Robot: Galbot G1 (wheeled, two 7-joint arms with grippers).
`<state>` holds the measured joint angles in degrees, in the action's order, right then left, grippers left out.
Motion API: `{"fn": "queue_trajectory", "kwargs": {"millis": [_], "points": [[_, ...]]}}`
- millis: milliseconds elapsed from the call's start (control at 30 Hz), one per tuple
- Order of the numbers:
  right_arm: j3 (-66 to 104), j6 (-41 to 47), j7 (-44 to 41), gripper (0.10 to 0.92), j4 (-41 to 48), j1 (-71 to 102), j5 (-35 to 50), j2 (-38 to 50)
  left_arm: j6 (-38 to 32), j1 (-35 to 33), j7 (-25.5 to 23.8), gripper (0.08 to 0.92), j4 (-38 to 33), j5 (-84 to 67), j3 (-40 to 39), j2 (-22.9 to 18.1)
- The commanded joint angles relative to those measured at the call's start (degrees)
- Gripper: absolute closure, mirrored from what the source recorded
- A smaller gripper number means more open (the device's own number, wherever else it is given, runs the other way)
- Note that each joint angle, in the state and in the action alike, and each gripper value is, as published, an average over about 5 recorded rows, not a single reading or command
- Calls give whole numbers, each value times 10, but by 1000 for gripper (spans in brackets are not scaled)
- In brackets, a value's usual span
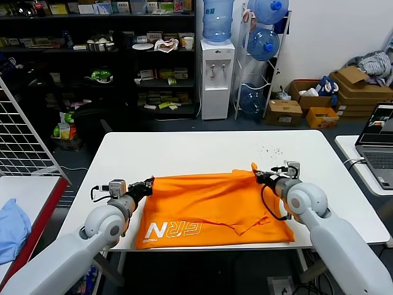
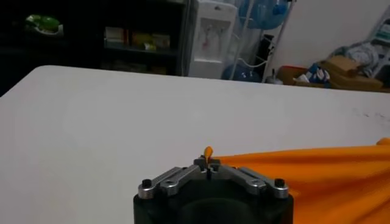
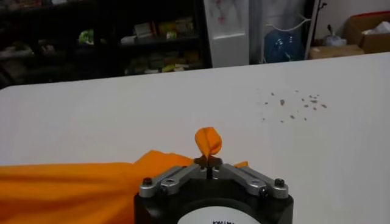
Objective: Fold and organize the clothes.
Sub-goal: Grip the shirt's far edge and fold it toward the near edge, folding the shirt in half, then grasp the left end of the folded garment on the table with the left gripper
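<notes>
Pinching the far edge of the orange T-shirt [image 1: 212, 209] at both ends, the two grippers sit level with each other across the middle of the head view. The left gripper [image 1: 149, 184], at centre left of that frame, has its fingers pressed together on the shirt's left corner; its wrist view shows a small tuft of orange poking up between the closed tips [image 2: 208, 163]. The right gripper [image 1: 255, 173], right of centre, is likewise clamped on the opposite corner, with a curl of fabric standing above its tips [image 3: 208, 159]. The shirt lies on the white table [image 1: 184, 150] in the lower middle of the frame, partly folded, its white lettering [image 1: 173, 230] showing at lower left and a loose flap creased toward the lower right. Judging by how it drapes and wrinkles, the fabric is light, soft and limp: it will sag between two holds and slide easily on the smooth tabletop. Corners and hems look like the best places to grip, held taut between both arms so the fold lands flat instead of bunching.
</notes>
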<state>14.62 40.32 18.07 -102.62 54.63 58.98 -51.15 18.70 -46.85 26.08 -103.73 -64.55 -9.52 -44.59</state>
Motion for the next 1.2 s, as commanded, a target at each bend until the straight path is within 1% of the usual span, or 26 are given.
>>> {"fn": "queue_trajectory", "kwargs": {"millis": [33,233,500,600,700,967,1200], "points": [[69,15,41,902,-146,127,47,61,-2,-121,27,908,-138,1,38,46],[90,23,56,902,-174,170,66,72,-3,-147,38,908,-158,9,35,53],[101,33,55,902,-186,204,58,66,-1,-184,38,908,-165,24,47,59],[106,39,43,876,-191,211,53,69,-1,-198,38,904,-168,26,56,60],[111,43,29,802,-195,215,48,72,-1,-211,38,856,-168,29,70,62],[122,40,14,586,-200,222,43,72,-1,-234,35,626,-172,41,91,64],[141,37,14,378,-203,238,42,68,-9,-251,26,427,-131,62,97,44]]}}
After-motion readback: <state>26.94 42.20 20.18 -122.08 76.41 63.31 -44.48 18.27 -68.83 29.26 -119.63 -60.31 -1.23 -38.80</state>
